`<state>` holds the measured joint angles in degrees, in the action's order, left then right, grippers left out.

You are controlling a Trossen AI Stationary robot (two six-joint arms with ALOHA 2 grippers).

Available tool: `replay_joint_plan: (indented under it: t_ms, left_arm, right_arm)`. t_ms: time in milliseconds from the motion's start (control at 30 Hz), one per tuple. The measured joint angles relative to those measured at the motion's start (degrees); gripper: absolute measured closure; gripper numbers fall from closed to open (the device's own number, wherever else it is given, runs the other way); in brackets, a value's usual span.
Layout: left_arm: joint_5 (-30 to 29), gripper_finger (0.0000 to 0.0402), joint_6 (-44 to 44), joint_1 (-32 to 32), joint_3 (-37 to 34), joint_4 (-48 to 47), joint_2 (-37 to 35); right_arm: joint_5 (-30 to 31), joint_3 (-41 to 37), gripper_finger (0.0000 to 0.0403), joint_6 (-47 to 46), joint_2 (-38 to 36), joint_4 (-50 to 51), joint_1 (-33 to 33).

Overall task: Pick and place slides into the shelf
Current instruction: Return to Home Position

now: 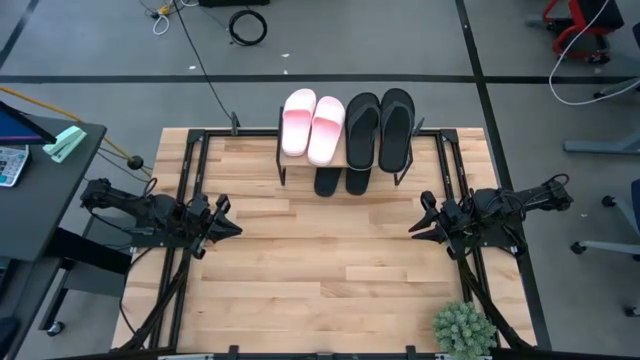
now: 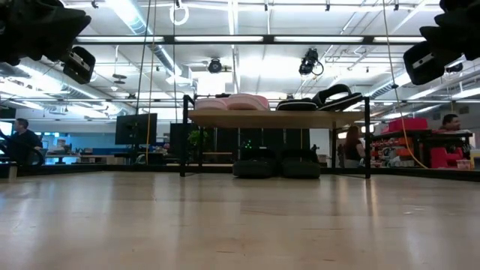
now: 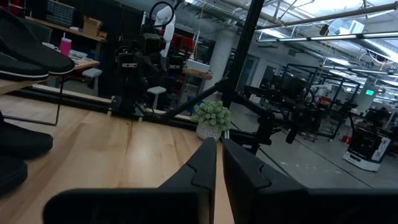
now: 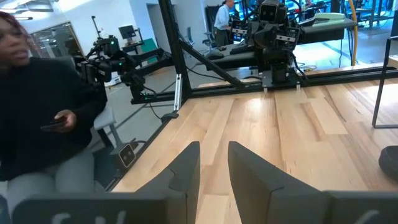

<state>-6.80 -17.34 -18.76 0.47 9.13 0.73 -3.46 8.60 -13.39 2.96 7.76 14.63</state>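
The shelf [image 1: 297, 161] stands at the table's far middle. Two pink-and-white slides [image 1: 312, 124] and two black slides [image 1: 380, 128] lie side by side on its top board [image 2: 277, 118]. Two more black slides [image 2: 277, 168] lie on the tabletop beneath, their near ends [image 1: 342, 182] sticking out under the top board. My left gripper [image 1: 228, 228] hovers shut at the table's left edge, pointing toward the middle. My right gripper [image 1: 420, 228] hovers at the right edge, open, with nothing between its fingers [image 4: 214, 146]. Both are far from the shelf.
A small potted plant [image 1: 463, 328] stands at the table's near right corner. Black frame rails [image 1: 190, 190] run along both side edges. Bare wooden tabletop [image 1: 320, 260] spreads between the arms. A seated person [image 4: 37, 124] shows beyond the table's left side.
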Motion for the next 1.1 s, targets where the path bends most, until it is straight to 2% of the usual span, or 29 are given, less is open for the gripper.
replay_joint_plan:
  t_ms: [1100]
  left_arm:
    - [0.0,0.0369,0.02,0.0,0.0,0.0,0.0]
  right_arm:
    - [-0.01,0.0,0.0313,0.0,0.02,0.0,0.0]
